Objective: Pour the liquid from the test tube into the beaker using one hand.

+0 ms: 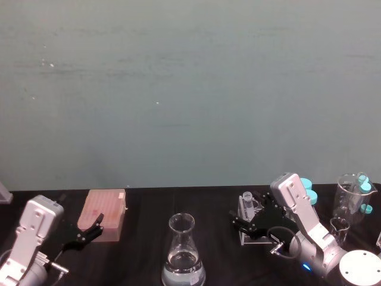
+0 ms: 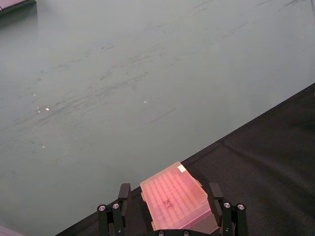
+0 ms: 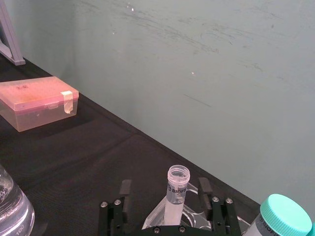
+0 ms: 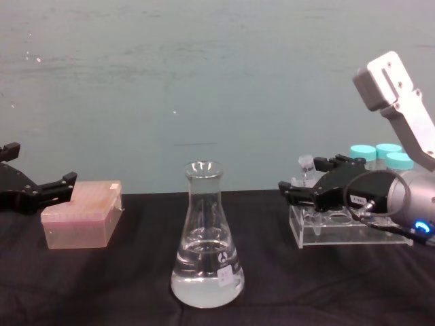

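The test tube (image 3: pixel 177 192) stands upright and uncapped in a clear rack (image 4: pixel 327 229) at the right of the table. My right gripper (image 3: pixel 165 186) is open at the tube's top, one finger on each side, neither touching it. From the chest view the right gripper (image 4: pixel 304 182) sits just in front of the tube (image 4: pixel 306 162). Liquid inside the tube is too faint to tell. The beaker (image 4: pixel 206 234) stands at the front centre with clear liquid (image 4: pixel 206 280) in its base. My left gripper (image 1: pixel 89 230) rests open at the far left.
A pink lidded box (image 1: pixel 107 213) lies just ahead of the left gripper. Turquoise-capped tubes (image 4: pixel 380 153) stand in the rack. A glass jar (image 1: pixel 352 196) with more capped tubes is at the far right. Black cloth lies bare between the box, the beaker and the rack.
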You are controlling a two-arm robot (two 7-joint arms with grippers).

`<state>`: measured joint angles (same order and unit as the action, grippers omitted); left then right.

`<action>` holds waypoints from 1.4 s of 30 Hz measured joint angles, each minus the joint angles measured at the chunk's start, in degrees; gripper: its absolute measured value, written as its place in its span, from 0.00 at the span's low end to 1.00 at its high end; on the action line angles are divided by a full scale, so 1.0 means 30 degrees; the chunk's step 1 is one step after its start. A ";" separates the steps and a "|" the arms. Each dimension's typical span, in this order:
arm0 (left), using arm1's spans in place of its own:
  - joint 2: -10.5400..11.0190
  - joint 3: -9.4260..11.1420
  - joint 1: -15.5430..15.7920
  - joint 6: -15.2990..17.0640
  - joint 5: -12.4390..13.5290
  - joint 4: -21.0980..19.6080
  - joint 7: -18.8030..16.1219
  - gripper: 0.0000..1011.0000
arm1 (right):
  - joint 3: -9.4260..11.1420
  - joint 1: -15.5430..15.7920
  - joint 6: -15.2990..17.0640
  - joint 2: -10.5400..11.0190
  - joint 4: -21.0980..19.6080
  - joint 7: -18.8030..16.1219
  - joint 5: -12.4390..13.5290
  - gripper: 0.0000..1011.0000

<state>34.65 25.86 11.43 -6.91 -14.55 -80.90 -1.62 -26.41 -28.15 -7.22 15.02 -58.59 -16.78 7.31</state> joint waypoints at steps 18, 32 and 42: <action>-0.0001 0.0000 0.0001 0.0000 0.0001 -0.0001 0.0000 0.99 | -0.0022 0.0001 -0.0001 0.0024 -0.0023 0.0032 0.0031 0.31; 0.0000 0.0000 0.0000 0.0000 0.0002 0.0000 0.0000 0.99 | -0.0021 0.0001 -0.0008 0.0023 -0.0026 0.0046 0.0031 0.21; 0.0000 -0.0001 0.0000 0.0000 0.0001 0.0000 0.0000 0.99 | 0.0180 0.0058 -0.0052 -0.0039 0.0015 0.0099 -0.0120 0.21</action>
<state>34.65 25.86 11.43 -6.91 -14.55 -80.90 -1.62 -25.87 -27.98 -7.37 14.90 -58.54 -16.48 6.95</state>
